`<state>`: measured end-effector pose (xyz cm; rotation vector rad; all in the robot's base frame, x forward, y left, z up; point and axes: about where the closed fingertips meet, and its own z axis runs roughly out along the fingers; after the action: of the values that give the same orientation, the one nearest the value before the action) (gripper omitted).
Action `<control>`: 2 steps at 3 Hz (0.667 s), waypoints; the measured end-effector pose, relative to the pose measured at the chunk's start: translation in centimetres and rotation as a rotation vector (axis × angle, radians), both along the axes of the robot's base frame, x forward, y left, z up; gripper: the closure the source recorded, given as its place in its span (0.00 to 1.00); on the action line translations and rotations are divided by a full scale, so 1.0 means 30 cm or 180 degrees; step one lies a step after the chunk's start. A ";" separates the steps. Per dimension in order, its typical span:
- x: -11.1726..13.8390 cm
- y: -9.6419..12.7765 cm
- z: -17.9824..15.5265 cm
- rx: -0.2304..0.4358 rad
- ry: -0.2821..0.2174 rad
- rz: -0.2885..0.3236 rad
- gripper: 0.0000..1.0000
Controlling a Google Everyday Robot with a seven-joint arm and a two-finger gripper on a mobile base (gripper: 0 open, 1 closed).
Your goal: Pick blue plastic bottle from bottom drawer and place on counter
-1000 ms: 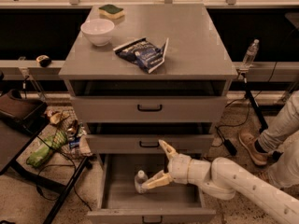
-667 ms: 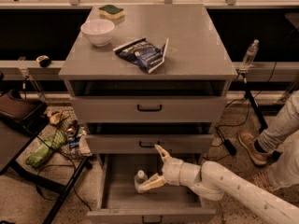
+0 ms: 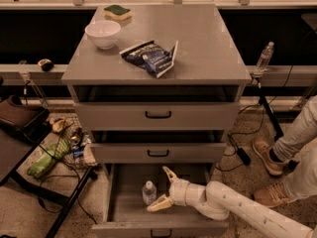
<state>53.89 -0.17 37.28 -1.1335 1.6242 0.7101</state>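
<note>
Camera view: looks down on a grey cabinet with its bottom drawer (image 3: 124, 202) pulled out.
Blue plastic bottle (image 3: 148, 193): stands upright on the drawer floor near the middle, cap up.
Gripper (image 3: 157, 189): inside the open drawer, reaching in from the right at the bottle's height.
Jaws: spread wide and holding nothing. One finger rises behind the bottle and the other lies low in front of it, so the bottle stands at the mouth of the gap. Whether either finger touches it cannot be told.
Change: over the last second the gripper has sunk lower into the drawer, while the bottle has stayed put and upright.
Meaning: the approach looks nearly done. Closing on the bottle is probably next, with the lift and carry still to come.
Table (image 3: 213, 43): has free room on its right side. A white bowl (image 3: 103, 33), a sponge (image 3: 117, 11) and a blue snack bag (image 3: 148, 57) take up the left and centre.
Risk: the light bottle may tip if one finger nudges it first.
</note>
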 end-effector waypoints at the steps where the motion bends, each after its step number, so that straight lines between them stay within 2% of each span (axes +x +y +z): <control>1: 0.046 -0.029 -0.080 -0.0201 -0.0108 -0.0002 0.00; 2: 0.105 -0.075 -0.172 -0.0265 -0.0288 0.0026 0.00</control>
<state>57.05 -2.41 32.13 -1.2155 1.5858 0.5925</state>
